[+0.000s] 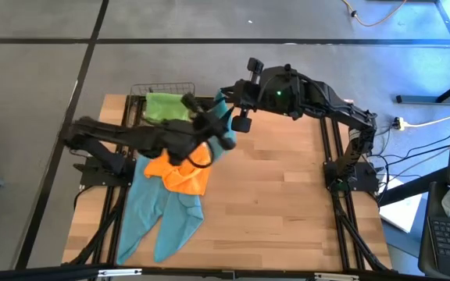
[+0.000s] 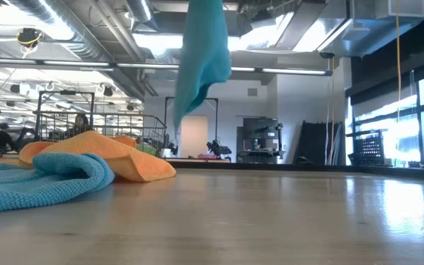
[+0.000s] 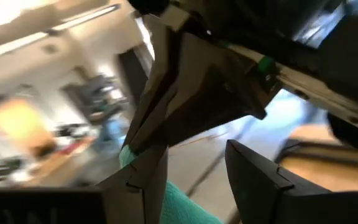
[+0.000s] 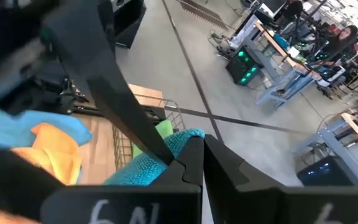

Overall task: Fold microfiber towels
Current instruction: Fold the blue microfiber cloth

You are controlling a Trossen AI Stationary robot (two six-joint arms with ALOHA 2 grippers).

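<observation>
A teal towel [image 2: 201,59] hangs high over the table's far middle, its lower end clear of the wood. My right gripper [image 4: 202,155] is shut on its top [image 1: 223,108]. My left gripper [image 3: 197,186] stands open and level right beside that hold [image 1: 223,139], with a bit of the teal cloth [image 3: 179,208] between its fingers. An orange towel [image 1: 182,173] lies crumpled on the table's left half, partly on top of more teal towels [image 1: 161,217] spread toward the near edge. A lime green towel [image 1: 162,105] lies in the wire basket. My right gripper pinches the hanging teal towel's top edge [image 4: 180,144] between its two shut fingers, reaching in from the table's right and slanting slightly down. The cloth hangs slack below the fingers, clear of the table. One layer or several, I cannot tell. My left gripper has teal cloth between its open fingers [image 3: 145,186]; whether it touches, I cannot tell.
A wire basket [image 1: 180,87] stands at the table's far left edge. The bare wooden tabletop [image 1: 280,203] stretches across the middle and right. The two arms meet closely over the far middle.
</observation>
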